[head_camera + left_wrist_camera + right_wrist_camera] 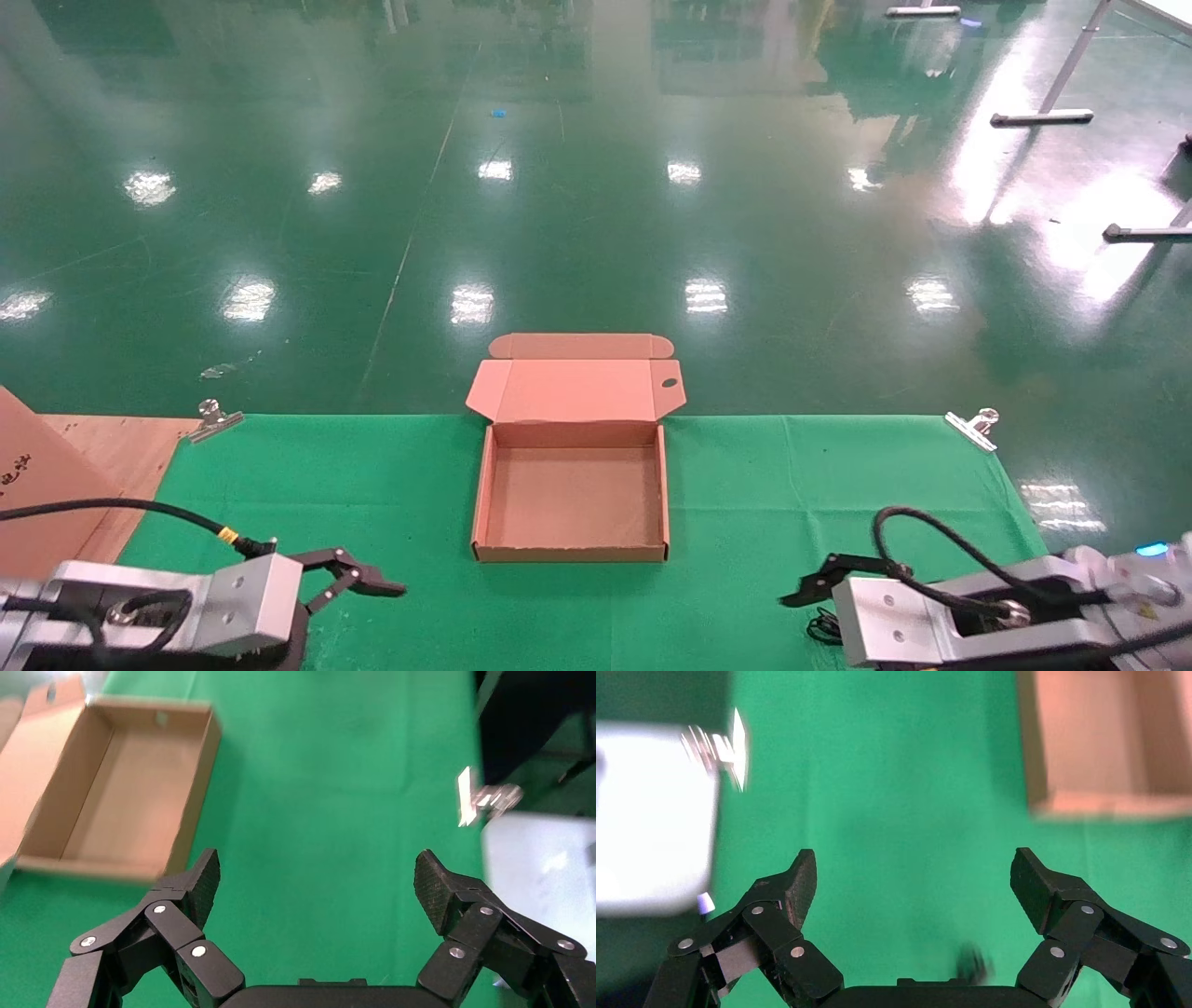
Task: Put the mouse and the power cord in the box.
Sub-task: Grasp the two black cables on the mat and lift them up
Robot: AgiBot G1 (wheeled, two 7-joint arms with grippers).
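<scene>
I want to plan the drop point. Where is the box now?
In the head view the box sits open at the centre of the green cloth, between the left gripper and the right gripper, lid folded back away from the robot.

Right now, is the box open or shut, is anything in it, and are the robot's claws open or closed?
Box: lid flipped back, open, nothing inside.
Left gripper: open, holding nothing, over the green cloth.
Right gripper: open, holding nothing, over the cloth.
Black cord: a bit shows on the cloth by the right gripper, not in the box.
Clips: clamped on the cloth's far corners.
</scene>
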